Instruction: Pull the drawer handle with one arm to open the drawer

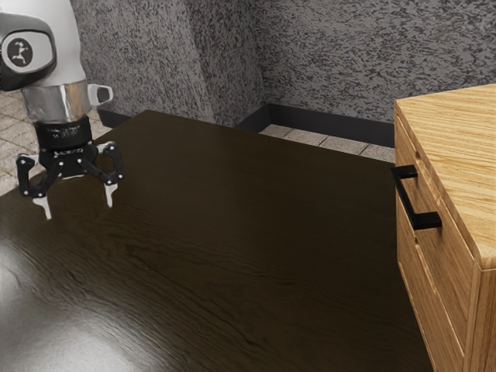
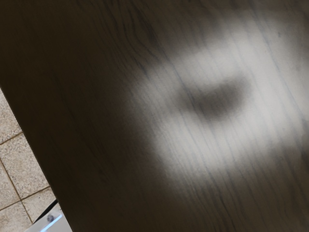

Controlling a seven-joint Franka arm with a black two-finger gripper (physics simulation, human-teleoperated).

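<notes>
A light wooden drawer cabinet (image 1: 453,225) stands at the exterior view's right. A black bar handle (image 1: 413,198) sticks out from its upper drawer front, and that front sits flush with the cabinet face. My gripper (image 1: 76,200) hangs open over the dark table at the exterior view's left, far from the handle, with nothing between its white-tipped fingers (image 1: 109,195). The wrist view looks down on the dark wood tabletop (image 2: 96,96) under my hand, with a pale glare patch and a shadow on it.
The dark wooden table (image 1: 232,256) stretches between my gripper and the cabinet. Grey speckled walls (image 1: 310,54) rise behind it. Tiled floor (image 2: 12,159) shows past the table's edge in the wrist view.
</notes>
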